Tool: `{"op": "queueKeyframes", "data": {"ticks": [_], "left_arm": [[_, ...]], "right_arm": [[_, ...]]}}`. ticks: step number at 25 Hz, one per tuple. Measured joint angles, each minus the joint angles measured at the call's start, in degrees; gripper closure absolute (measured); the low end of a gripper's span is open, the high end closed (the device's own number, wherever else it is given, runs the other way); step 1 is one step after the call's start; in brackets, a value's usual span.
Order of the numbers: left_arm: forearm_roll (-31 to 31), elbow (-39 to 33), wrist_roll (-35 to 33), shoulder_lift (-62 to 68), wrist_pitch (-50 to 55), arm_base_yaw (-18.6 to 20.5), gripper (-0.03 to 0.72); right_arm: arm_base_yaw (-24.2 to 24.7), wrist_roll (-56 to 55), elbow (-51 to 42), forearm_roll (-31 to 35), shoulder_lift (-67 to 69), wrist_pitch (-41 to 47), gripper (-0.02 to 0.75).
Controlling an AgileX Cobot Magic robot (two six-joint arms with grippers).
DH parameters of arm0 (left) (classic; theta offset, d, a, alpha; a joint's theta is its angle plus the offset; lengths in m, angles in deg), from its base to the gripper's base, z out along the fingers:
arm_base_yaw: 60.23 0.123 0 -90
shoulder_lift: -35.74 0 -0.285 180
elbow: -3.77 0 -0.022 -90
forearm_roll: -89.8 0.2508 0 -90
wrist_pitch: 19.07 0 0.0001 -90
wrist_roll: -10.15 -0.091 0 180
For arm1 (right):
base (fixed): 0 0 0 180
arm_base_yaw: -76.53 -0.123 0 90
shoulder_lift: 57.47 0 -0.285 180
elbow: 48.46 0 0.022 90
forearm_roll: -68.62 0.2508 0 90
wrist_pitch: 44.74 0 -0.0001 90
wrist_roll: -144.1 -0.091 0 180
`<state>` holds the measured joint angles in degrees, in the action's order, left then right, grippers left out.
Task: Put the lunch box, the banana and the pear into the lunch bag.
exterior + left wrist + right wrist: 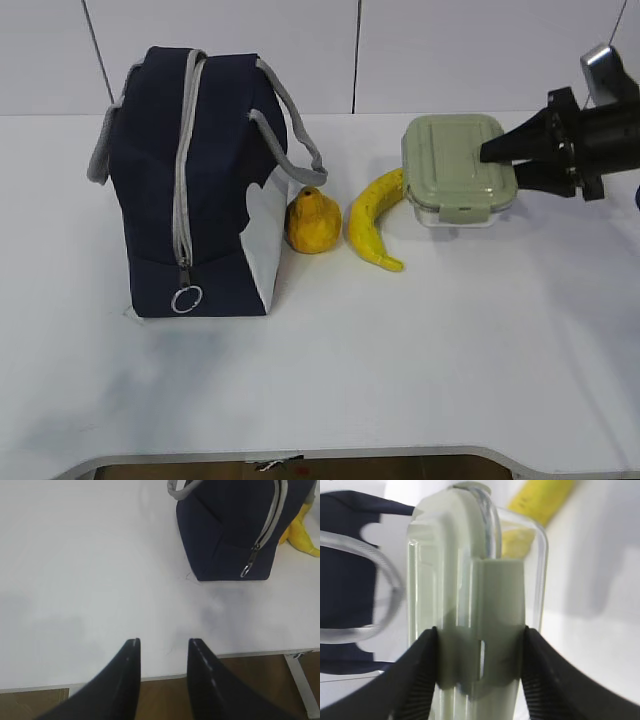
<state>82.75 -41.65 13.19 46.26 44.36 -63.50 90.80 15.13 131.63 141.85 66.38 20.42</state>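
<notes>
right jaws clamp the lunch box (480, 610) by its lid latch end.

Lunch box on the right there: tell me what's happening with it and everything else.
The right gripper is closed on the end of the lunch box, which is held above the table. The banana and pear lie untouched between it and the lunch bag, which is zipped shut. The left gripper hangs open over bare table, holding nothing. Nothing is packed yet.
</notes>
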Motion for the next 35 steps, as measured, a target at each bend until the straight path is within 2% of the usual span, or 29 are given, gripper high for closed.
{"op": "queueKeyframes", "data": {"ticks": [4, 8, 17, 24, 28, 35], "left_arm": [[-0.4, 4.7, -0.6, 7.7, -0.1, 0.0, 0.446], [-3.9, 9.5, -1.1, 18.8, -1.1, 0.0, 0.447], [-9.9, 24.0, -5.5, 42.8, -6.0, 0.0, 0.435], [-17.9, 29.2, -15.1, 60.8, -8.1, 0.0, 0.321], [-23.1, 32.0, -20.6, 67.8, -11.3, 0.0, 0.309], [-30.9, 39.3, -25.1, 79.3, -12.2, 0.0, 0.307]], "right_arm": [[-0.4, -2.8, 0.0, -0.1, -6.3, 0.5, 0.346], [-3.1, -5.5, -0.1, 0.1, -11.7, 0.9, 0.346], [-10.5, -6.1, -0.2, 10.0, -15.4, 2.2, 0.348], [-16.2, -6.1, -0.2, 14.3, -15.4, 1.9, 0.349], [-18.8, -4.6, -0.2, 16.1, -15.4, 1.5, 0.349], [-20.9, -3.0, -0.2, 19.9, -15.4, -3.1, 0.349]]}}
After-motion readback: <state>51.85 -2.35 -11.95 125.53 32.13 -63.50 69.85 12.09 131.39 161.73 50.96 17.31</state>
